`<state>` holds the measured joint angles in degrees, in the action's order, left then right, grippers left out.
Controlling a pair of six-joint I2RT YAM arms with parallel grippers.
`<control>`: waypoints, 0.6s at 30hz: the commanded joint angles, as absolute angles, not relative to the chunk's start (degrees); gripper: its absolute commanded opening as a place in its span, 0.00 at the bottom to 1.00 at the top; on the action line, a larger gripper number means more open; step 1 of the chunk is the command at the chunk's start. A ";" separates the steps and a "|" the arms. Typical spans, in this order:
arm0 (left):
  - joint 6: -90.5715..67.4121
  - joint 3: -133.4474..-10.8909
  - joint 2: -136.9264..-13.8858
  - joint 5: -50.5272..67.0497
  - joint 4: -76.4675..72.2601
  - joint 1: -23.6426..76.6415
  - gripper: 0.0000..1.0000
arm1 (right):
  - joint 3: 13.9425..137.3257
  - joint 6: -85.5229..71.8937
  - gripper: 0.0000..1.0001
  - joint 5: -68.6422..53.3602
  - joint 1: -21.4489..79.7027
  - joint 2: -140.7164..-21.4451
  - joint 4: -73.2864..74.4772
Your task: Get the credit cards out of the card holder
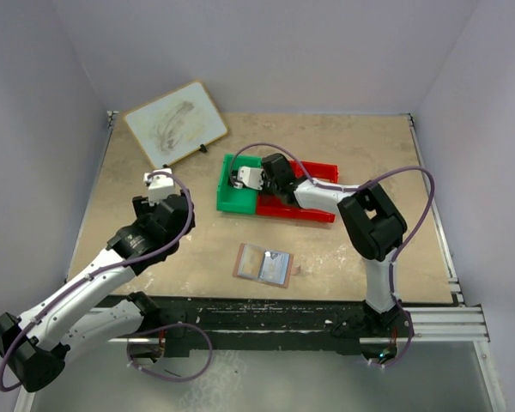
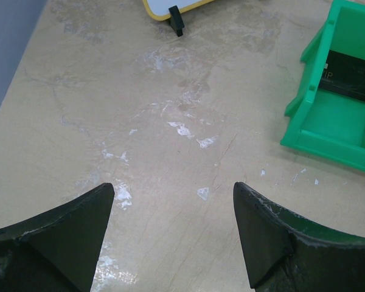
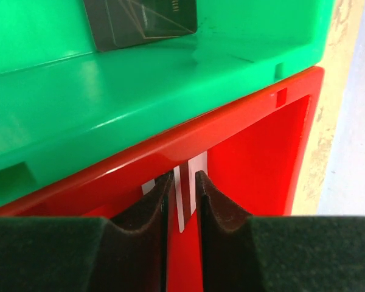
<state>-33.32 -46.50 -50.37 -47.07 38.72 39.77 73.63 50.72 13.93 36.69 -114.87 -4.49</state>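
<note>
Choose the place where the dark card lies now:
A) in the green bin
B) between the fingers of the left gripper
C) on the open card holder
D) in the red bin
A: both wrist views show the dark card inside the green bin, while the left gripper is open and holds nothing.

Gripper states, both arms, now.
Left gripper: open, holding nothing.
Right gripper: nearly closed over the red bin; cannot tell whether it pinches the white strip at its tips.
</note>
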 commanded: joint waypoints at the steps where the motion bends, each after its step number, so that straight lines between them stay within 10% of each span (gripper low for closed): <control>1: -32.26 -48.86 -50.52 -47.40 38.10 39.55 0.77 | 75.84 50.08 0.24 11.34 36.52 -113.49 -0.37; 18: -31.98 -48.96 -51.88 -46.34 38.20 39.55 0.77 | 74.08 45.54 0.34 11.38 36.23 -108.70 -6.81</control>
<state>-33.28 -46.50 -51.90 -46.46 38.72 39.77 74.35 47.68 12.32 36.56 -114.65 -1.63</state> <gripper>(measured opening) 0.770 0.337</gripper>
